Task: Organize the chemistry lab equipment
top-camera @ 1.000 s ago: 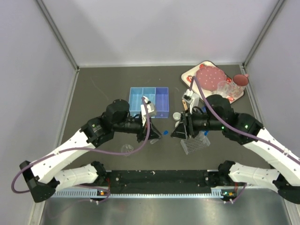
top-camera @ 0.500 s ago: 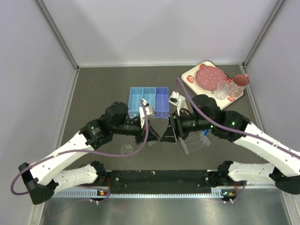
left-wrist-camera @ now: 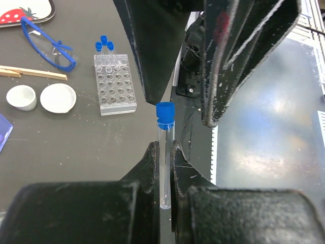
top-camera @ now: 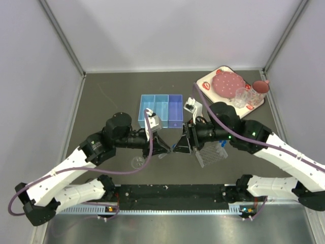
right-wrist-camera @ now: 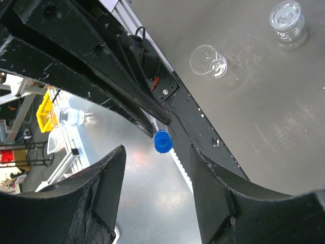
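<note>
My left gripper [left-wrist-camera: 163, 147] is shut on a clear tube [left-wrist-camera: 165, 152] with a blue cap [left-wrist-camera: 165, 114], gripping its lower end. My right gripper [right-wrist-camera: 157, 162] is open and faces it tip to tip. The cap [right-wrist-camera: 162, 142] sits just beyond the right fingertips, roughly in line with the gap between them. In the top view the two grippers meet at mid-table, left [top-camera: 165, 150] and right [top-camera: 179, 147]. The clear well rack [left-wrist-camera: 117, 84] holds three blue-capped tubes [left-wrist-camera: 105, 44]. Wooden tongs [left-wrist-camera: 30, 72] and two white round dishes [left-wrist-camera: 58, 97] lie beside it.
A blue compartment box [top-camera: 161, 110] stands behind the grippers. The strawberry-print tray [top-camera: 231, 89] is at the back right. A clear dish [top-camera: 137, 162] lies near the front edge under the left arm. Blue goggles [left-wrist-camera: 48, 46] lie near the rack [top-camera: 212, 155]. A small clear jar [right-wrist-camera: 287, 21] stands on the table.
My right gripper has swung left to meet the left gripper. The left arm's wrist has drawn back to the left, with the tube still in its jaws.
</note>
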